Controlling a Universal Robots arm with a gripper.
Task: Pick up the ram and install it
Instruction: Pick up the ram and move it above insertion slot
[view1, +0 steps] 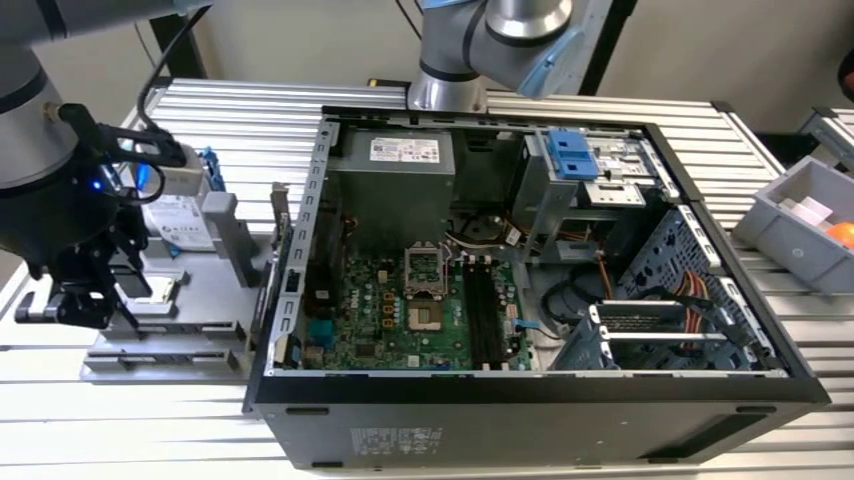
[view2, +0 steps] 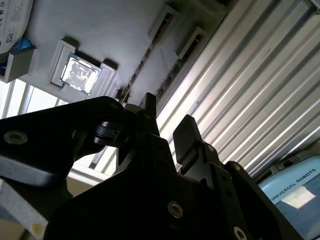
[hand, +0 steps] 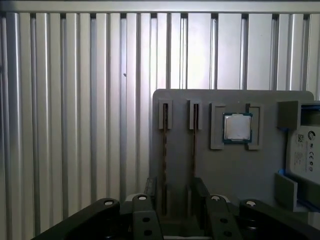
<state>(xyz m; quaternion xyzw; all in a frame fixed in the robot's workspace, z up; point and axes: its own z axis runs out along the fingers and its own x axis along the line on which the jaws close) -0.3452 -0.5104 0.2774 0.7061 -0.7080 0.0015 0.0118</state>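
Two ram sticks stand on edge in slots of a grey fixture plate (hand: 225, 170): one ram (hand: 164, 155) and a second ram (hand: 194, 150) beside it. In the second wrist view a ram (view2: 142, 67) shows as a thin dark line. My gripper (hand: 175, 192) hovers above the plate's near end, open, with nothing between its fingers (hand: 150, 189). The black fingertips (view2: 187, 130) stand apart in both wrist views. In the exterior view the gripper (view1: 78, 305) hangs over the fixture (view1: 167, 335) at the exterior view's left. The motherboard's black ram slots (view1: 483, 315) lie inside the open computer case (view1: 534, 395).
A small square silver chip (hand: 237, 127) sits in a pocket on the fixture, and a hard drive (hand: 302, 150) stands beside it. The table (hand: 75, 125) is ribbed aluminium. A grey bin (view1: 807, 215) stands at the exterior view's right, and a second arm's base (view1: 447, 90) behind the case.
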